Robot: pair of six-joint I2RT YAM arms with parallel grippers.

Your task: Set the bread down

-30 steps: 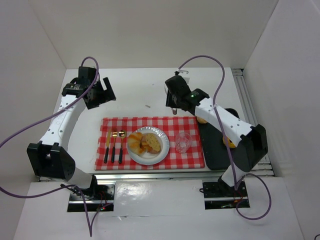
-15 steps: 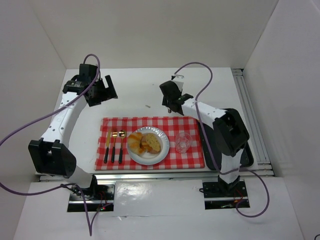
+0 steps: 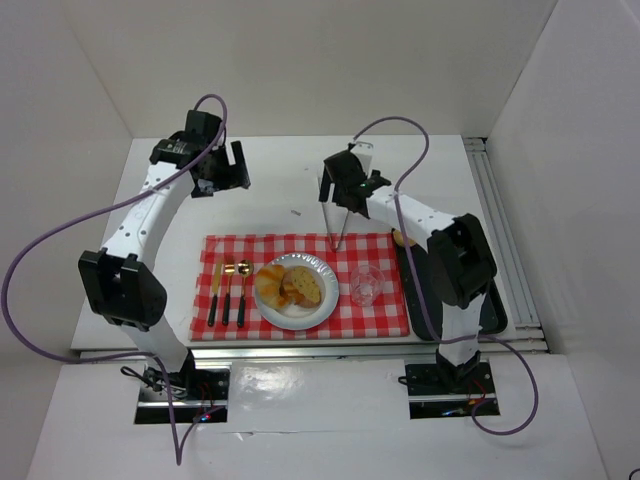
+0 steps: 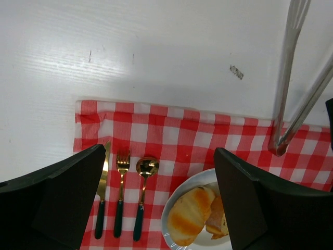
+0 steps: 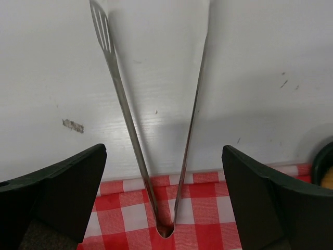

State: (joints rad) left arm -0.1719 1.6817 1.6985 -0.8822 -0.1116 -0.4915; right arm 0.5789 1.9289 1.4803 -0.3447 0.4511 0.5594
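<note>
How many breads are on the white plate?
2. A puffy crescent roll lies on the left side of the plate, and a flat toasted slice sits touching it, nearer the middle. Anything underneath them would be hidden.

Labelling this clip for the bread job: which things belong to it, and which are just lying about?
Job: roll, toasted slice, plate, tongs.
Lying about: knife, fork, spoon, glass, checked cloth.
</note>
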